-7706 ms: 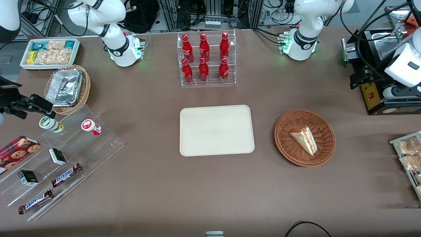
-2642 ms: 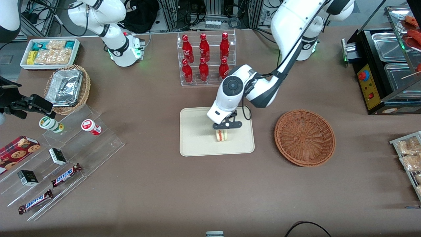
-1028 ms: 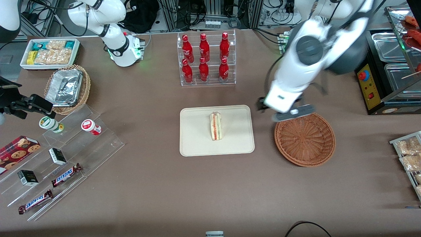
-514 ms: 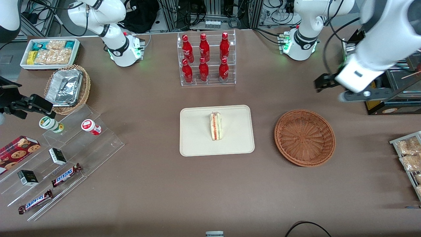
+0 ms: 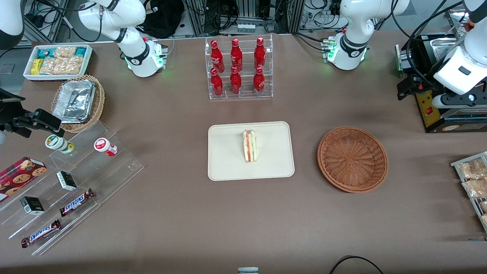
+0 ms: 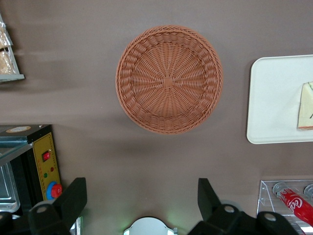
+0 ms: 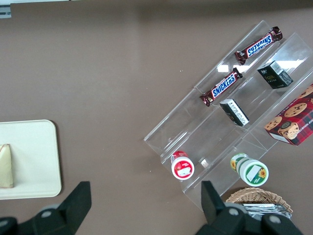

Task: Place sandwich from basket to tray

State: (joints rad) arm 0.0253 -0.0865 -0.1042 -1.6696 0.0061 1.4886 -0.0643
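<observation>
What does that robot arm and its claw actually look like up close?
The working arm is glossy white with dark joint bands and black cables trailing along it; its base glows green. The gripper, up by the black appliance at the working arm's end of the table, has two black, wedge-shaped fingers set wide apart.

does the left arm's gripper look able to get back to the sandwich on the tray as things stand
Probably yes. The triangular white-bread sandwich lies uncovered on the cream rectangular tray, nothing standing over it; the open gripper hangs high toward the working arm's end.
</observation>
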